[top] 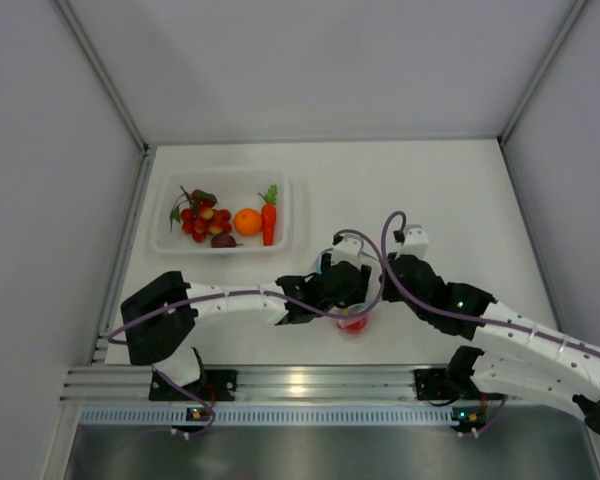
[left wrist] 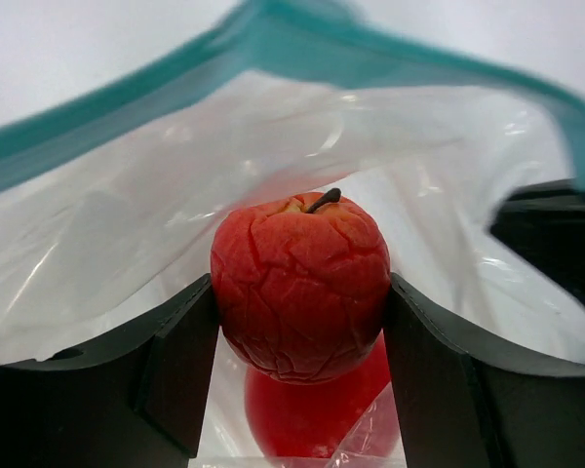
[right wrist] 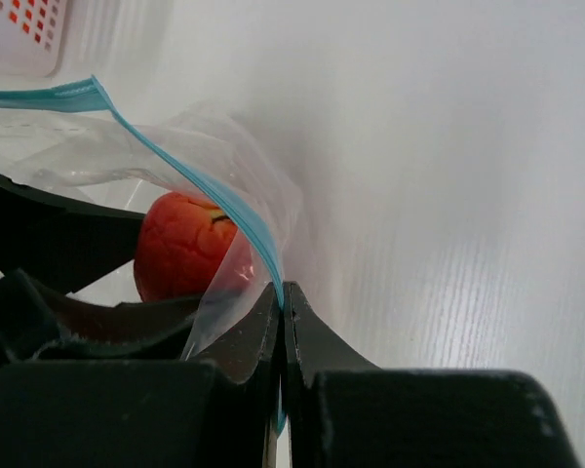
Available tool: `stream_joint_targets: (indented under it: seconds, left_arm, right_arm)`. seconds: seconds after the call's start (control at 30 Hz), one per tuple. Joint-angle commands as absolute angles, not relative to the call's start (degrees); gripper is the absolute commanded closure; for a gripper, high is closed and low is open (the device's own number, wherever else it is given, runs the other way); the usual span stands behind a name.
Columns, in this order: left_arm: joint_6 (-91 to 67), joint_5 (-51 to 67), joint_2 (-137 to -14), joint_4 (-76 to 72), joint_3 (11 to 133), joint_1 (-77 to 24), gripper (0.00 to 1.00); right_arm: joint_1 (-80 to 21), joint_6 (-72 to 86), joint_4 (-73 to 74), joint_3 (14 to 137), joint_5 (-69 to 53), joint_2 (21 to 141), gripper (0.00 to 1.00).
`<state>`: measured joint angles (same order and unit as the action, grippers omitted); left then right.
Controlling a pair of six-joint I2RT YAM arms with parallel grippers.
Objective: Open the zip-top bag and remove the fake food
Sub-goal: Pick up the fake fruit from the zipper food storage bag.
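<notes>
A red apple toy (left wrist: 297, 253) is held tight between the two black fingers (left wrist: 175, 370) of the left gripper (left wrist: 300, 322). The apple is inside the zip-top bag (left wrist: 127, 224), and the mouth of the bag is open around it. The teal zip strip (left wrist: 273, 39) is seen above the apple. More red is seen just under the apple, but it cannot be told if that is a second fruit or only a shine. The right gripper (right wrist: 283, 317) is pinched closed, and the edge of the bag with the teal strip is caught between its fingers. The apple is seen through the clear plastic just beside that pinch. The bag and both grippers are found on the white table (top: 460, 200), about halfway between the left and right edges and close to the near edge. A clear tray (top: 292, 200) is set near the far left corner, well apart from the bag. In the tray are laid red berries (top: 198, 222), an orange (top: 247, 221), a carrot (top: 268, 224) and a small dark piece (top: 223, 240).
</notes>
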<state>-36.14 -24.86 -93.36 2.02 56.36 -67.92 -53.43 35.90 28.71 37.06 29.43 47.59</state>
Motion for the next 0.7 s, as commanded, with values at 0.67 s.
stream_joint_targets:
  seconds: [0.67]
  left_arm:
    - [-33.21,-22.94,-74.00,-6.06,49.92,-68.20,1.00]
  right_arm:
    - [-57.30,35.33,25.05,46.23,33.57,60.03,1.00]
